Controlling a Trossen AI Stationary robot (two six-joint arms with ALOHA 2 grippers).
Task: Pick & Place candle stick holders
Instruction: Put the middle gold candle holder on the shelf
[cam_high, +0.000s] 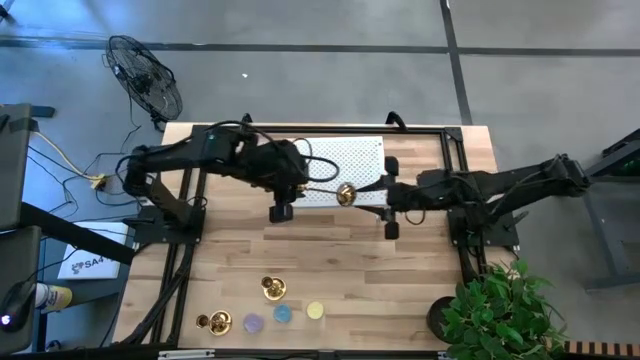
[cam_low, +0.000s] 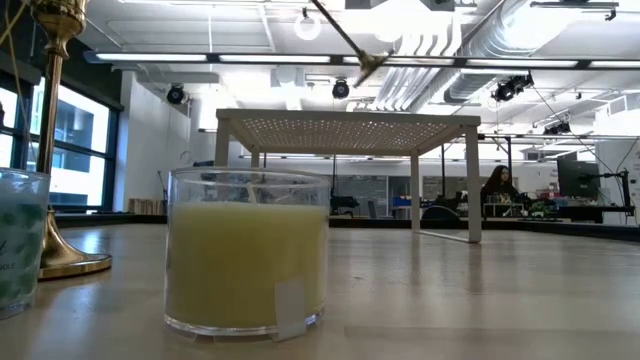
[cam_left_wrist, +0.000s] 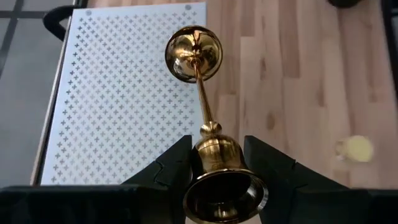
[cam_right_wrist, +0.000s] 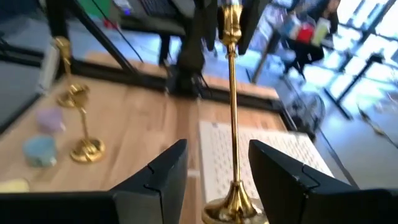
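Observation:
My left gripper (cam_high: 305, 188) is shut on a tall slim gold candle stick holder (cam_left_wrist: 202, 93) above the near edge of the white perforated stand (cam_high: 345, 160). The holder's round flared base (cam_high: 347, 193) points toward the table's right. My right gripper (cam_high: 385, 195) is open, level, facing that base from the right, a little apart from it. In the right wrist view the base (cam_right_wrist: 231, 208) shows between its open fingers (cam_right_wrist: 214, 162). Two more gold holders (cam_high: 272, 288) (cam_high: 215, 322) stand on their bases near the table's front edge. My left gripper pinches the holder's bell-shaped cup end (cam_left_wrist: 217, 152) between its two fingers, one on each side. The fingers come slanting steeply down from the table's left and lie along the holder. The holder is lifted clear, slanting down toward its base, stem and base sticking out ahead of the fingers.
Purple (cam_high: 252, 323), blue (cam_high: 282, 314) and yellow (cam_high: 315, 311) candles sit by the front edge beside the standing holders. A potted plant (cam_high: 495, 310) is at the front right corner. In the low view a glass jar candle (cam_low: 245, 250) stands close in front.

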